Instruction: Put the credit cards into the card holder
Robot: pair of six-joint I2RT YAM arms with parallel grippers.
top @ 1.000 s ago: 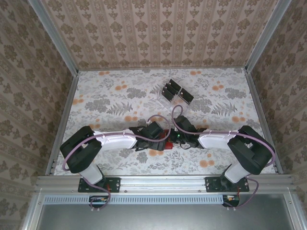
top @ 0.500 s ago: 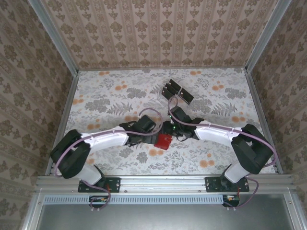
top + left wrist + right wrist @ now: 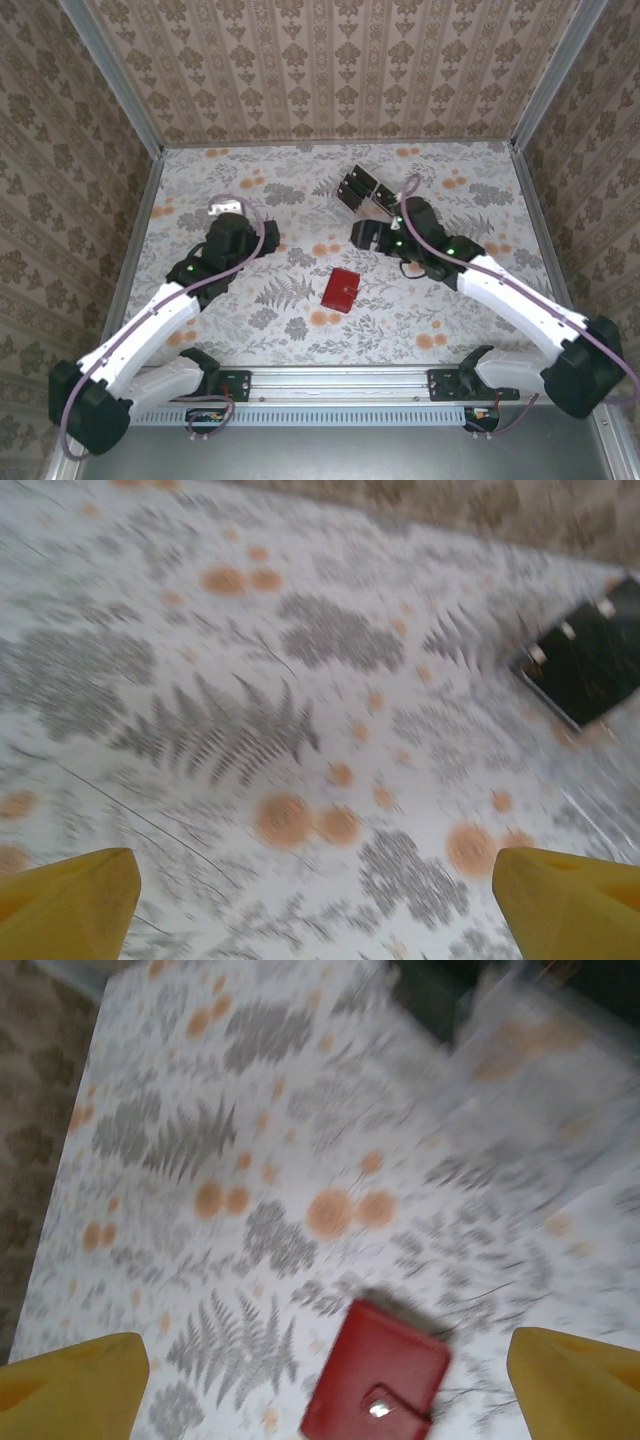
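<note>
Right gripper (image 3: 325,1385) wide open, yellow fingertips (image 3: 70,1385) at the far bottom corners of its wrist view, nothing held between them. The card holder (image 3: 341,290) lies flat on the floral table (image 3: 200,190) below and between them, red, folded shut, snap tab facing up. Wrist view is blurred, so no finer detail. In the top view the right gripper sits at about 1 o'clock from the card holder, apart from it, not touching. It is also just at 6 o'clock of the clear tray (image 3: 340,208). Left gripper (image 3: 315,910) also fully open and empty, both yellow tips spread to the frame corners, bare tablecloth between them. In the top view the left gripper is at about 10 o'clock from the card holder and well apart from it. Credit cards (image 3: 360,186) are black and sit bunched in the clear tray at roughly 12 o'clock from the card holder, toward the back wall, well apart from it. Left wrist view catches them at its 2 o'clock, a dark block with small pale marks along one edge, blurry. Cannot count the cards. Card holder is near table centre, a little toward 6 o'clock, between the two arms, and neither arm touches it.
</note>
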